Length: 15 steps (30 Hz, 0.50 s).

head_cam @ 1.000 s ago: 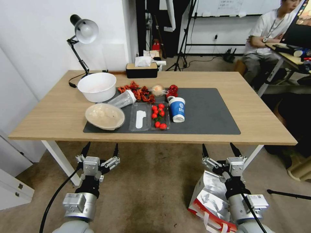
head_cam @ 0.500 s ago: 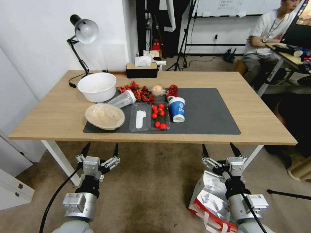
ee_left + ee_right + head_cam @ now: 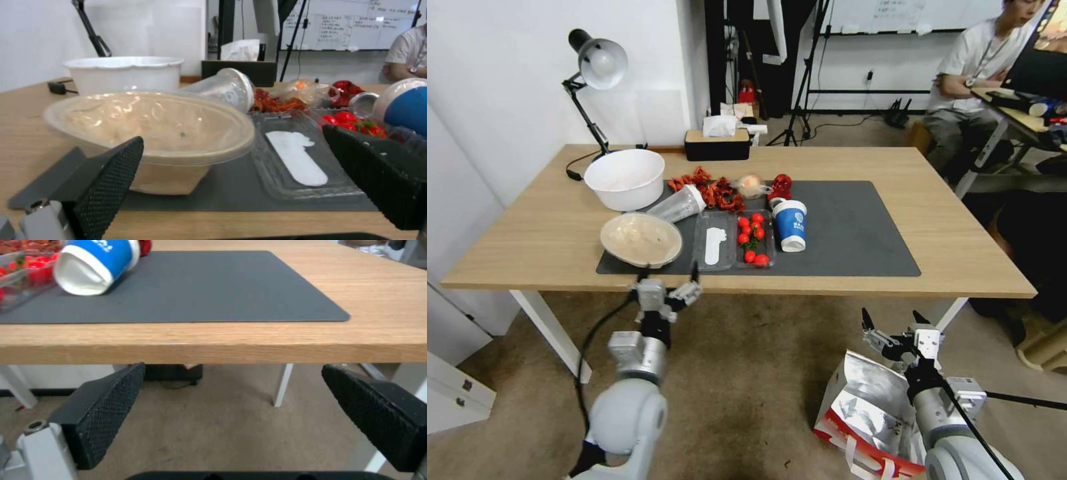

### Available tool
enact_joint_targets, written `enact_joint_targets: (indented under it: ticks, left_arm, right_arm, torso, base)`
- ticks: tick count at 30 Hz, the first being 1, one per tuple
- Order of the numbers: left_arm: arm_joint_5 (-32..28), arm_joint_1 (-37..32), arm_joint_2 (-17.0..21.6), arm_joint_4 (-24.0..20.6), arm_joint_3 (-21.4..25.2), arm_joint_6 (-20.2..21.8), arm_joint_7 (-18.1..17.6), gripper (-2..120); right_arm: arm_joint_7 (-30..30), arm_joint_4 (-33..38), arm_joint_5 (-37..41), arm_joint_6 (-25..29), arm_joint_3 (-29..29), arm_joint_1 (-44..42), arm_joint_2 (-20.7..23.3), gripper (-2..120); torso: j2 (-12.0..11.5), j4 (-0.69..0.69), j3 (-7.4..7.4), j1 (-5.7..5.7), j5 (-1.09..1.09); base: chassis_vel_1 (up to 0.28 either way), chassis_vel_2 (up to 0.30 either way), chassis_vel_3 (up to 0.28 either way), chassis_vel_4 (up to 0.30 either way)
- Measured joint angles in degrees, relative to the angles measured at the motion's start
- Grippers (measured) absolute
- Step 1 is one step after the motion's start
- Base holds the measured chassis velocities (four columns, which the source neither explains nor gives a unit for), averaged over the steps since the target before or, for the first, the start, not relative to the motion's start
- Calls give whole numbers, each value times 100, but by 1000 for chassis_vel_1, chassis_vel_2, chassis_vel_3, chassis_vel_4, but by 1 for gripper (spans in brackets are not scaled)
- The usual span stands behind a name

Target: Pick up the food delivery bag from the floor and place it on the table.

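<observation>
The food delivery bag (image 3: 864, 413) lies on the floor (image 3: 747, 380) at the near right, short of the table (image 3: 960, 247), foil lining showing. The right gripper (image 3: 894, 320) hangs just above the bag's far edge, fingers spread wide, holding nothing. The left gripper (image 3: 668, 272), also wide open and empty, is raised to the table's near edge, facing a plastic-covered bowl (image 3: 146, 133).

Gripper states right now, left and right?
Left gripper: open, empty, at the light-wood table's near edge.
Right gripper: open, empty, above the white foil-lined food delivery bag on the floor.
</observation>
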<state>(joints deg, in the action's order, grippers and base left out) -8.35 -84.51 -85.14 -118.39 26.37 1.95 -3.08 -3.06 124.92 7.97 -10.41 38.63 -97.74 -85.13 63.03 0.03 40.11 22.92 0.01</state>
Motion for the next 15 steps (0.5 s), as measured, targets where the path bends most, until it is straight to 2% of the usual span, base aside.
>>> enact_joint_targets:
  ticks: [4,15]
  left_arm:
    - [12,-114,35,-39,128,-184,78,100]
    - [26,-265,67,-93,259,-313,100,100]
  right_arm:
    - [-87,47,-108,73,-14,-68,-16,100]
    - [-134,91,-150,157,2,-127,-11,100]
  torso:
    - [0,-2,0,0,1]
    - [0,-2,0,0,-1]
  base:
    - [0,0,0,0]
    - [0,0,0,0]
